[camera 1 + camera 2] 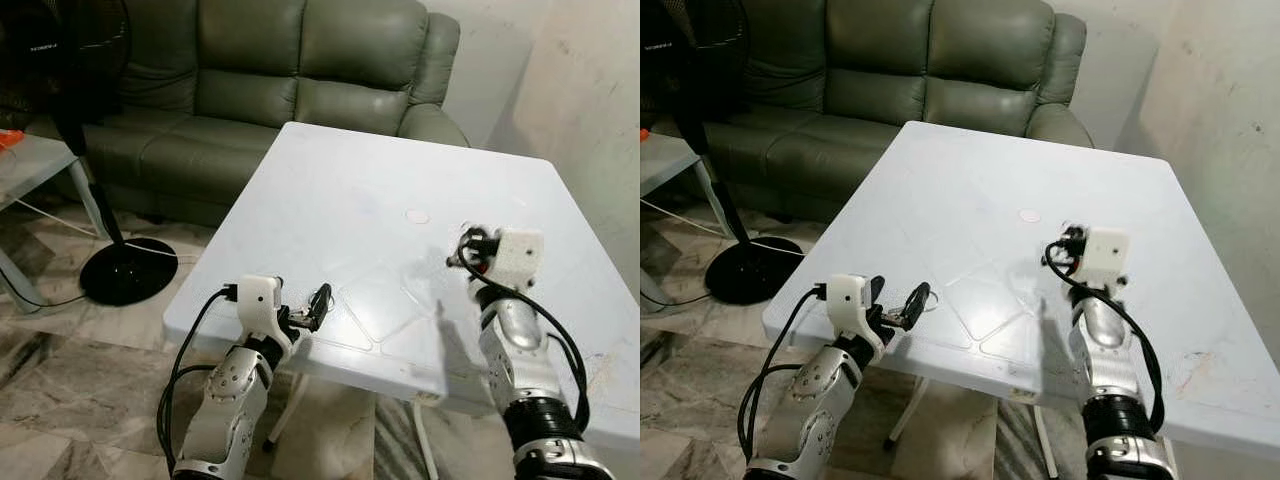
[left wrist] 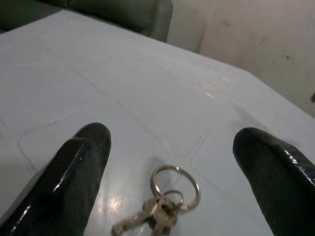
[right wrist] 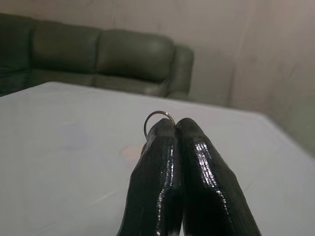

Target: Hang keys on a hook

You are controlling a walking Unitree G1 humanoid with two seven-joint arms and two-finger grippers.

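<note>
Small brass keys on silver split ring [image 2: 165,206] lie on white plastic table [image 1: 330,190], near front edge, between wide-open left gripper [image 2: 172,172] fingers. Right gripper [image 3: 179,128], fingers pressed together, pinches thin silver ring [image 3: 158,117]. Risk: flat ring slipping off closing fingers, skidding off edge.

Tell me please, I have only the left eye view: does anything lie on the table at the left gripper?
Observer: Yes. The left wrist view shows keys on a ring, flat on the white table, between the open fingers of the left gripper and touching neither.
Operator: And what does the right gripper do?
Observer: The right gripper is shut, and a thin metal ring sticks out above its fingertips; it seems pinched there.
</note>
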